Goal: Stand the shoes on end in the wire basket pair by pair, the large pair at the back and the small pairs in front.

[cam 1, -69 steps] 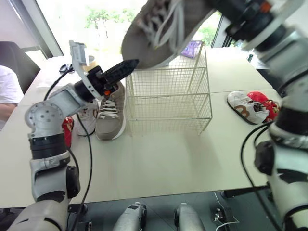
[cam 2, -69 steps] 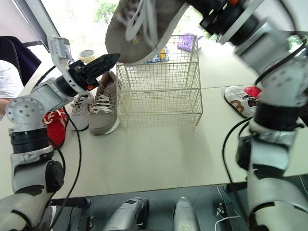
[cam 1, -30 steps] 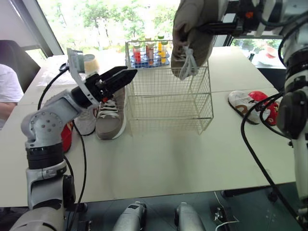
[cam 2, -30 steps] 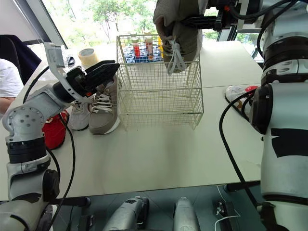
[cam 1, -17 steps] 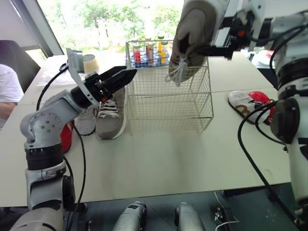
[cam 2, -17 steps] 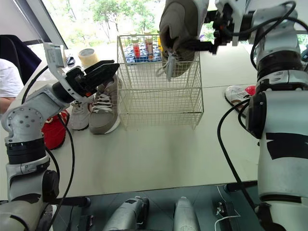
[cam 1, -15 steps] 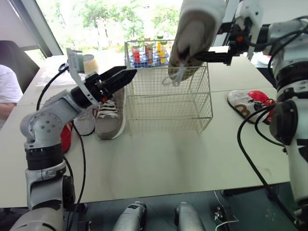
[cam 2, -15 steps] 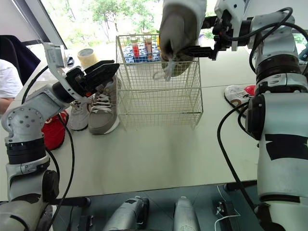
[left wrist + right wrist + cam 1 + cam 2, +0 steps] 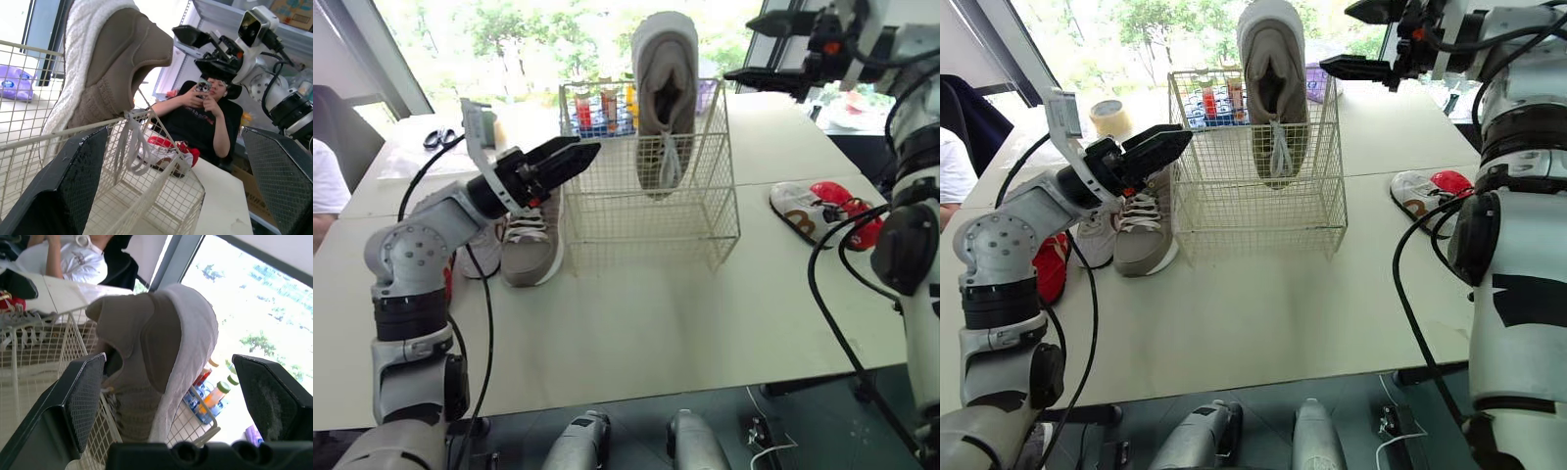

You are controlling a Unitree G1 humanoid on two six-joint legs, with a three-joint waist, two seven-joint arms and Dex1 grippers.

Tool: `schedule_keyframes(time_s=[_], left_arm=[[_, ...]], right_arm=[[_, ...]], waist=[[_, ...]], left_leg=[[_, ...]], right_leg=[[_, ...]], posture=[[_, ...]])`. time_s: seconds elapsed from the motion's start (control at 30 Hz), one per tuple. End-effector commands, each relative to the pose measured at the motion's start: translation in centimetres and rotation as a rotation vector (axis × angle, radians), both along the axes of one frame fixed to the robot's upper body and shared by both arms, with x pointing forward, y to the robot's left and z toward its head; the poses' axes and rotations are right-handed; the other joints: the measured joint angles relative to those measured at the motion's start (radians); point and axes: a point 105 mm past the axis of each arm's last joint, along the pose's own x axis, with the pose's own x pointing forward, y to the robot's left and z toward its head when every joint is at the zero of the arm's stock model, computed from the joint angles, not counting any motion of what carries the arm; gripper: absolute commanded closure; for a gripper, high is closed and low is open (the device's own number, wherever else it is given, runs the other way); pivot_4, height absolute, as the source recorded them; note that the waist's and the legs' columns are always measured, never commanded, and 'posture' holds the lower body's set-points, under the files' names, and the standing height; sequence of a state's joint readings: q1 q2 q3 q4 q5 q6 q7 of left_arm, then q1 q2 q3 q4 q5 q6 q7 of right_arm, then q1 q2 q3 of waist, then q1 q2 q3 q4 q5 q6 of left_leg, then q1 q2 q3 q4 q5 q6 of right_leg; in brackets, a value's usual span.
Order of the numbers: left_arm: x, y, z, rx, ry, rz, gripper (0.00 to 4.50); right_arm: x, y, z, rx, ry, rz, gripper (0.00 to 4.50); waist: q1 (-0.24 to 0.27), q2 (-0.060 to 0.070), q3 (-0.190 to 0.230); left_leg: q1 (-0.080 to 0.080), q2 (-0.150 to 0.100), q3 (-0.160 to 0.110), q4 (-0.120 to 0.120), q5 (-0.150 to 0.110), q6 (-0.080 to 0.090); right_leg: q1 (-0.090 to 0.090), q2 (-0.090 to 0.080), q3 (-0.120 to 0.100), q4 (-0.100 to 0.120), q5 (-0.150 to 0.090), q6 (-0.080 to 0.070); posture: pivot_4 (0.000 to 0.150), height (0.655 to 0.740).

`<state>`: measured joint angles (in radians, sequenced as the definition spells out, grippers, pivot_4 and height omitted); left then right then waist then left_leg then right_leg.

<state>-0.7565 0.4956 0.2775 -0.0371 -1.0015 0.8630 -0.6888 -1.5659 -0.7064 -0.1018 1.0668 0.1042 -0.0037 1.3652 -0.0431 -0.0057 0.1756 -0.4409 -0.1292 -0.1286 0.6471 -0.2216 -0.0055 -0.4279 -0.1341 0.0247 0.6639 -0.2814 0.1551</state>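
The pale table (image 9: 646, 313) carried the wire basket (image 9: 705, 211) near its middle. Just beside it on the left lay a large taupe shoe (image 9: 521, 250), then a small white shoe (image 9: 1095, 238) and a red shoe (image 9: 1050, 264) nearer the left edge. By the right edge, a white-and-brown shoe (image 9: 800, 211) and a second red shoe (image 9: 847, 208) lay side by side. A tape roll (image 9: 1105, 117) and scissors (image 9: 438, 138) sat toward the far left corner.

The tan shoe (image 9: 664, 93) standing in the wire basket (image 9: 705, 211) has its toe end behind the mesh — whether it rests on the basket floor cannot be told. At mid left of the frame, the left arm covers most of a red shoe (image 9: 1053, 269) and part of a small white shoe (image 9: 1097, 240). A person (image 9: 323, 176) is cut off by the left edge. The bottles (image 9: 592, 108) behind the basket are too small to read.
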Motion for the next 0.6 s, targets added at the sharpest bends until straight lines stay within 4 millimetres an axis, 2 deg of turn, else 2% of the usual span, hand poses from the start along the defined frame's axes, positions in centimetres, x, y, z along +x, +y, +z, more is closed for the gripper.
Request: schedule_keyframes(time_s=[0.03, 0.2, 0.33, 0.47, 0.6], left_arm=[[0.2, 0.8, 1.8, 0.006, -0.065, 0.041, 0.00], [0.3, 0.9, 2.1, 0.026, -0.075, 0.037, 0.00], [0.3, 0.7, 1.9, 0.040, -0.072, 0.034, 0.00], [0.4, 0.6, 1.8, 0.044, -0.068, 0.033, 0.00], [0.5, 0.5, 1.7, 0.047, -0.065, 0.030, 0.00]], right_arm=[[-1.5, 1.0, 1.3, 0.047, -0.104, 0.020, 0.02], [-2.0, 4.0, -1.8, 0.102, -0.102, -0.089, 0.02], [-0.7, 5.3, -3.5, 0.268, -0.098, -0.342, 0.02], [0.2, 5.5, -3.9, 0.359, -0.107, -0.495, 0.02], [1.0, 6.5, -4.4, 0.375, -0.112, -0.559, 0.02]], waist=[[0.000, 0.000, 0.000], [-0.002, 0.000, -0.001], [-0.002, 0.000, -0.001], [0.000, 0.000, -0.001], [0.002, 0.000, -0.001]], left_leg=[[0.000, 0.000, 0.000, 0.000, 0.000, 0.000], [0.000, 0.000, -0.001, 0.001, 0.000, 0.000], [0.000, -0.001, -0.002, 0.001, 0.000, 0.000], [0.000, 0.000, -0.003, 0.001, 0.001, -0.001], [0.000, -0.002, -0.003, 0.002, 0.001, -0.001]], right_leg=[[0.000, 0.000, 0.000, 0.000, 0.000, 0.000], [0.000, 0.000, 0.000, 0.002, 0.000, 0.000], [-0.001, 0.000, 0.000, 0.002, 0.000, 0.000], [-0.001, 0.000, 0.000, 0.003, 0.000, 0.000], [0.000, -0.001, 0.000, 0.002, 0.000, 0.000]], posture=[[0.150, 0.7400], [0.150, 0.7400], [0.150, 0.7400], [0.150, 0.7400], [0.150, 0.7400]])
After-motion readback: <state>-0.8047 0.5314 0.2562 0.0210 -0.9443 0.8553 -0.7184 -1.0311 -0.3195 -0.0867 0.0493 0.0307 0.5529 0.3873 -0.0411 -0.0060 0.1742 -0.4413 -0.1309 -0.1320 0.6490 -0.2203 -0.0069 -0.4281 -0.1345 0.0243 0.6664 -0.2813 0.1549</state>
